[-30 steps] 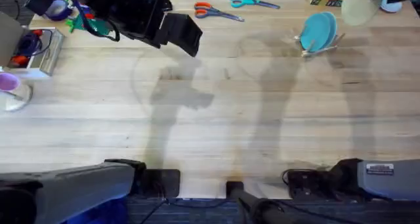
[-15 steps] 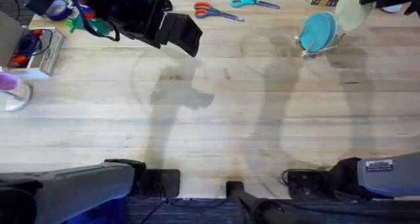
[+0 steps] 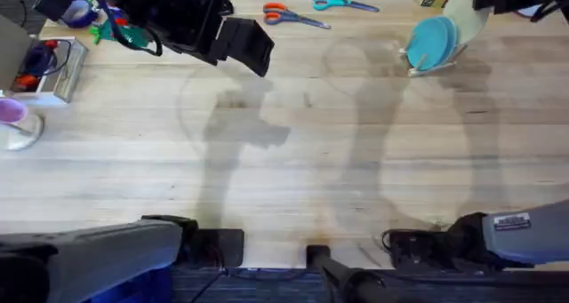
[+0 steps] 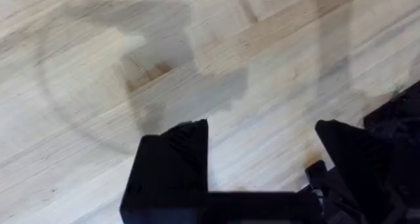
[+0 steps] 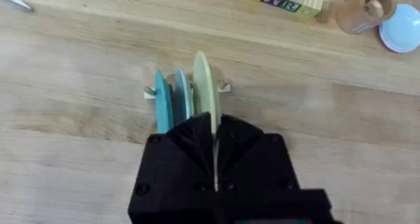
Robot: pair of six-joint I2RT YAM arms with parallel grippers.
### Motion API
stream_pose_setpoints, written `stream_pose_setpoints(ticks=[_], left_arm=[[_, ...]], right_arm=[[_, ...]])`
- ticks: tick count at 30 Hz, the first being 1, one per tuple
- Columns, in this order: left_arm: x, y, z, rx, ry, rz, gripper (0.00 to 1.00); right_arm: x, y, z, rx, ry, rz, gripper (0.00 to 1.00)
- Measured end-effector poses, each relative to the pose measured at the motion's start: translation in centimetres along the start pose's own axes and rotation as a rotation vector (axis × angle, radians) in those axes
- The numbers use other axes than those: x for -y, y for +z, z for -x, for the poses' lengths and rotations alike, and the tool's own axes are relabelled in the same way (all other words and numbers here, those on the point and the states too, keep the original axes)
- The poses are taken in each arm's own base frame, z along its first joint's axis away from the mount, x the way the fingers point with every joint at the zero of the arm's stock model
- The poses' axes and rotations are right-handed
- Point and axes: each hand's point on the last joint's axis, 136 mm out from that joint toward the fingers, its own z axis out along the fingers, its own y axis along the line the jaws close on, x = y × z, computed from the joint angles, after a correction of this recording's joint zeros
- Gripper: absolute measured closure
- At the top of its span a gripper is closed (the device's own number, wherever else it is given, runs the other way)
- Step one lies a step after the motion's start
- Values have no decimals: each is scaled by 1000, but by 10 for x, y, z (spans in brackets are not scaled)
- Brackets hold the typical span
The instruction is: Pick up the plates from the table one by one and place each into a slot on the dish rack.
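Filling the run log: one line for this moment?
right end effector: shut on yellow plate, over dish rack | left end effector: open, idle

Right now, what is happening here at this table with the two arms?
The right pincer is shut on the pale yellow plate, holding it on edge at the dish rack at the far right of the table. Two blue plates stand in the rack beside it. The left pincer is open and empty above bare wood left of centre. Two pairs of scissors lie along the far edge.
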Motion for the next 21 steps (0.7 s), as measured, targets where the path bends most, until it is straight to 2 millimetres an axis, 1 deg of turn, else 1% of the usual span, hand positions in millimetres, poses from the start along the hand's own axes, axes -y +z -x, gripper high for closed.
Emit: stream_pose_setpoints(ticks=[5,21], left_arm=[[0,0,0,0,0,0,7],[0,0,0,0,0,0,6]], right_arm=[[-1,9,-5,-21,3,8,971],[0,11,-5,-19,3,7,971]])
